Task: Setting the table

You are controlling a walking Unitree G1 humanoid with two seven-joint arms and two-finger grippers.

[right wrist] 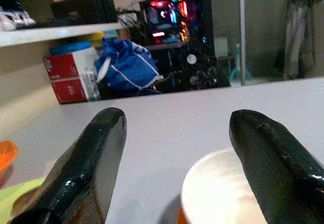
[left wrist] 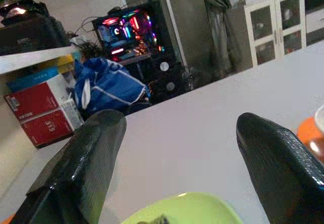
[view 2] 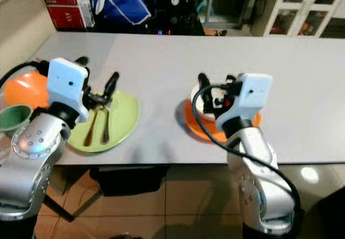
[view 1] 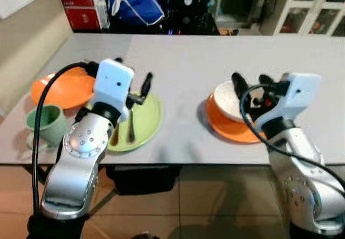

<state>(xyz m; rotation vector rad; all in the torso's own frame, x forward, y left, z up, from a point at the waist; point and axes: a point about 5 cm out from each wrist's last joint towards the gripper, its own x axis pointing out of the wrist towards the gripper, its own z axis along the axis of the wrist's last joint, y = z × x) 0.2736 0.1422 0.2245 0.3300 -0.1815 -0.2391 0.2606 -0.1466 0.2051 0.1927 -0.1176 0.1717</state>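
Note:
A lime green plate (view 1: 143, 119) lies on the grey table (view 1: 183, 61) at the left, with two brown utensils (view 1: 130, 127) on it. My left gripper (view 1: 132, 73) hovers open over the plate's far edge, nothing between its fingers (left wrist: 81, 173). At the right, a white bowl (view 1: 225, 101) sits on an orange plate (view 1: 225, 129). My right gripper (view 1: 252, 82) is held open just above the bowl's near side, empty; the bowl's rim (right wrist: 223, 193) shows below its fingers (right wrist: 86, 168). An orange bowl (view 1: 60, 89) and a green mug (view 1: 47, 122) stand at the far left.
The table's front edge (view 1: 178, 162) runs close to my body, above a tiled floor. Beyond the far edge are red boxes (view 1: 81, 4), a blue bag (view 1: 132, 1), a lit computer case (left wrist: 124, 29) and a white cabinet (view 1: 312, 4). A pale wall borders the left.

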